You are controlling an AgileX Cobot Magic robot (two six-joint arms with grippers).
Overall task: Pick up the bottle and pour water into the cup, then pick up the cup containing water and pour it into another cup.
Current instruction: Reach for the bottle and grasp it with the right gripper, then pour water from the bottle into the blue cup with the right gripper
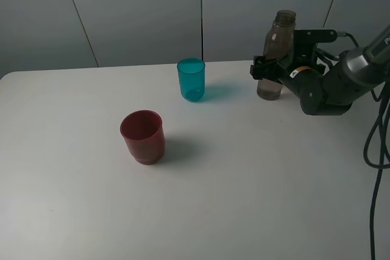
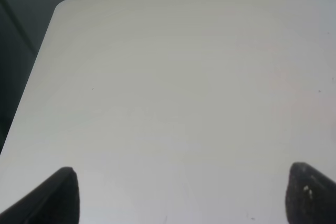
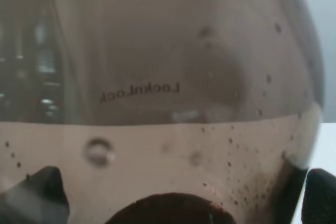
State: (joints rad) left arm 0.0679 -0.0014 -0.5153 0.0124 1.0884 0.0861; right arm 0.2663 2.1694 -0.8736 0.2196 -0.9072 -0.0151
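The smoky grey-brown bottle [image 1: 277, 53] stands upright on the white table [image 1: 256, 175] at the back right, partly filled with water. My right gripper [image 1: 268, 69] is open, its fingers on either side of the bottle's lower body. In the right wrist view the bottle [image 3: 173, 77] fills the picture between the fingertips [image 3: 44, 192], with the right gripper [image 3: 181, 195] spread wide around it. The teal-blue cup [image 1: 191, 79] stands left of the bottle. The dark red cup [image 1: 142, 136] stands nearer the front left. My left gripper [image 2: 181, 195] is open and empty over bare table.
A grey panelled wall [image 1: 152, 10] runs behind the table. Black cables [image 1: 378, 144] hang at the right edge. The left wrist view shows the table's rounded far corner [image 2: 63, 6] and a dark drop beyond it.
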